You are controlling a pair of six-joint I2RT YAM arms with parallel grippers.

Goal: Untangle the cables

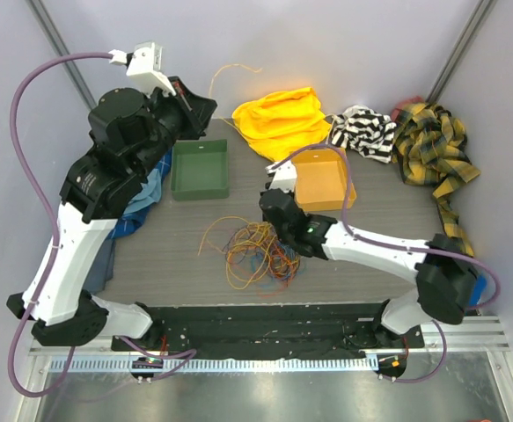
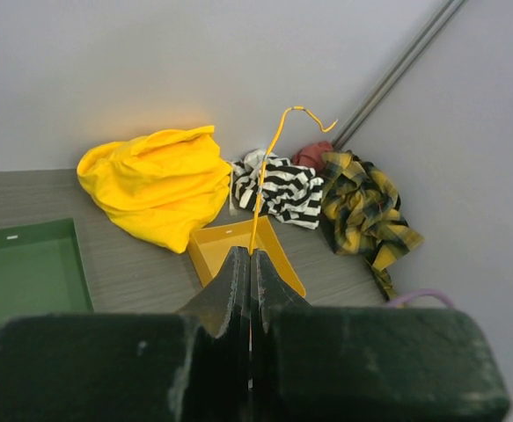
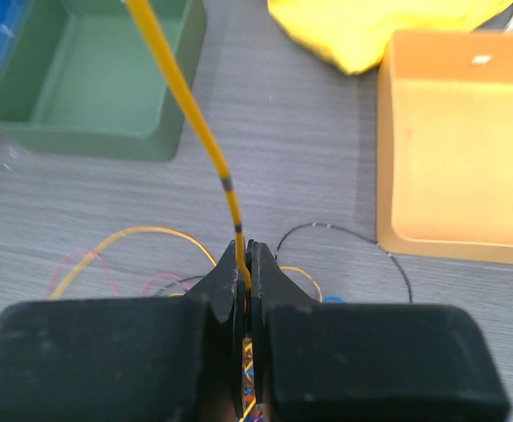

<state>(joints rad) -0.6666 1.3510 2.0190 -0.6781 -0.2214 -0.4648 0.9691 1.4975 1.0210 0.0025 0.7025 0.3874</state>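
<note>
A tangle of thin cables [image 1: 256, 255], mostly orange and yellow with some blue and red, lies on the table's near middle. My left gripper [image 1: 209, 107] is raised at the far left and is shut on a yellow cable [image 2: 269, 158] whose free end curls up above the jaws. My right gripper [image 1: 271, 211] is low over the far edge of the tangle, shut on a yellow cable with dark bands [image 3: 205, 132] that slants up to the left. More strands [image 3: 133, 236] lie on the table under it. I cannot tell whether both grippers hold the same cable.
A green tray [image 1: 200, 169] sits at the far left and an orange tray [image 1: 325, 180] right of the right gripper. A yellow cloth [image 1: 282, 119], a striped cloth [image 1: 363, 132] and a plaid cloth [image 1: 432, 145] lie along the back. A blue cloth [image 1: 146, 198] lies under the left arm.
</note>
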